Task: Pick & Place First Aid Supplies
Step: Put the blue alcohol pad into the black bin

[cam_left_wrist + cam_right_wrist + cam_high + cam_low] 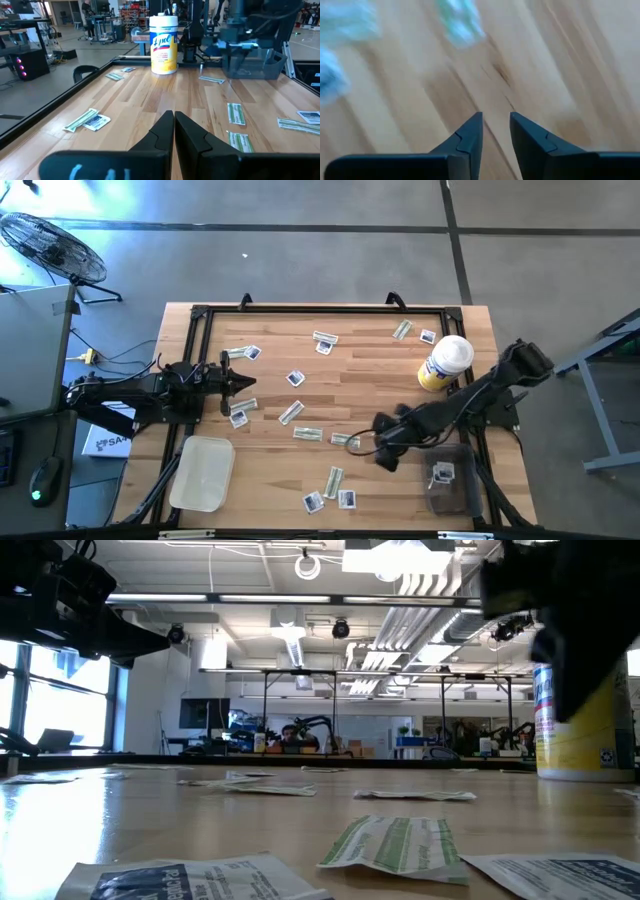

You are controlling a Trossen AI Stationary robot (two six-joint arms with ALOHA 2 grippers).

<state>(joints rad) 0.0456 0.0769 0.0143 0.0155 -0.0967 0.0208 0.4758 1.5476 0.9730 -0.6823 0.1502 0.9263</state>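
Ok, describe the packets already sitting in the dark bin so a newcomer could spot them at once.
Start at the yellow bottle with the white cap near the table's right edge, then follow that edge toward the near side, past the right arm, to the dark bin. The two small white square packets lie inside it. They are the only packets in a container; all the others lie loose on the wood.

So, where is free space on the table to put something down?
Bare wood lies between the clear tray and the packets near the front edge, and behind the left gripper. The middle is crowded with packets, near the right gripper.
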